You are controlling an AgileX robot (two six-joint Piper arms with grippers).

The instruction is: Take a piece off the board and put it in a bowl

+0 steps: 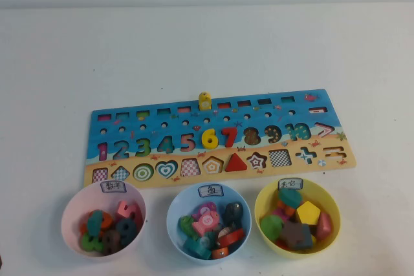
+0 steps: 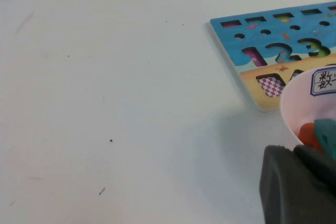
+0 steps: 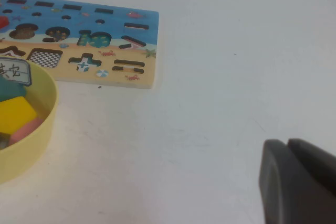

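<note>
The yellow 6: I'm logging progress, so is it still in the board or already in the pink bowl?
In the board. The yellow 6 sits between the 5 and 7 on the board; the pink bowl holds other pieces.

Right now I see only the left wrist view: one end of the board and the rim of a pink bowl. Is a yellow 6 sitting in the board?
Observer: Yes. The high view shows the yellow 6 seated in the number row of the board, just left of the red 7.
Operator: Are there other bowls than the pink one?
Observer: Two. A blue bowl is in the middle and a yellow bowl is on the robot's right. The pink bowl is leftmost.
Operator: Where are the grippers?
Observer: The right gripper, shut and empty, hangs over the table beyond the board's right end. Your left gripper, also shut, is beside the pink bowl.
</note>
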